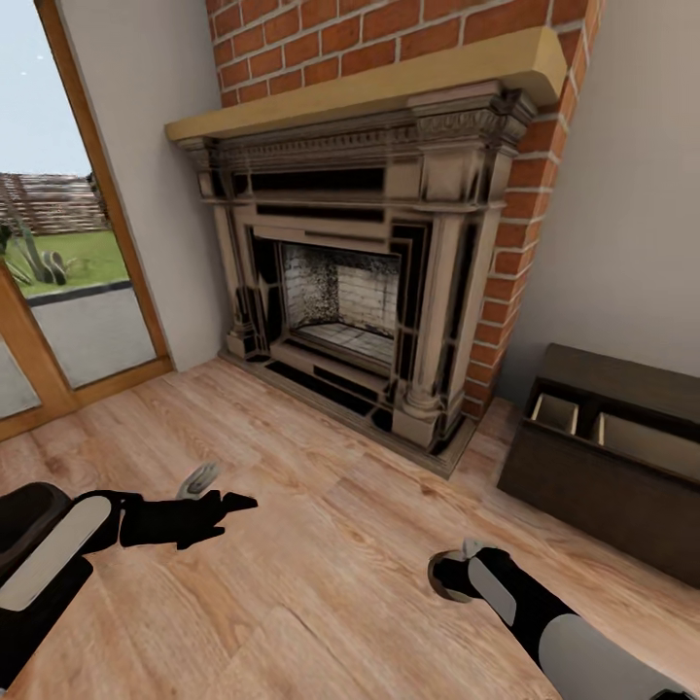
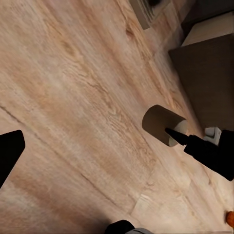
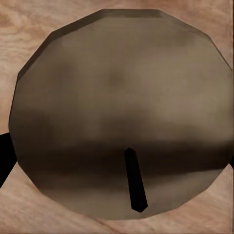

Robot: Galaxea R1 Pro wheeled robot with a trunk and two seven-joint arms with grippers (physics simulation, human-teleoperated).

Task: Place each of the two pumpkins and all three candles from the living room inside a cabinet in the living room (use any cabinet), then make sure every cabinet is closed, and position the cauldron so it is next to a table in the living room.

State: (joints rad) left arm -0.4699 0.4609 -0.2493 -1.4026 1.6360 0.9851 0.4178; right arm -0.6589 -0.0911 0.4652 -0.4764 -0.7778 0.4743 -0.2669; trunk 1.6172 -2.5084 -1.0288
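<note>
Currently: right gripper (image 1: 449,574) closed around one candle (image 3: 122,117) above the floor, left gripper (image 1: 209,501) spread and empty, cabinet (image 1: 622,467) nearby with compartments open; stowing, closing, cauldron placement apparently outstanding.

Black arms, grey-white shell panels

Head view faces fireplace (image 1: 360,243), wrists look floorward (image 2: 73,97)

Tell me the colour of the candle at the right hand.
Grey-beige, with a black wick; the candle shows best in the right wrist view.
</note>
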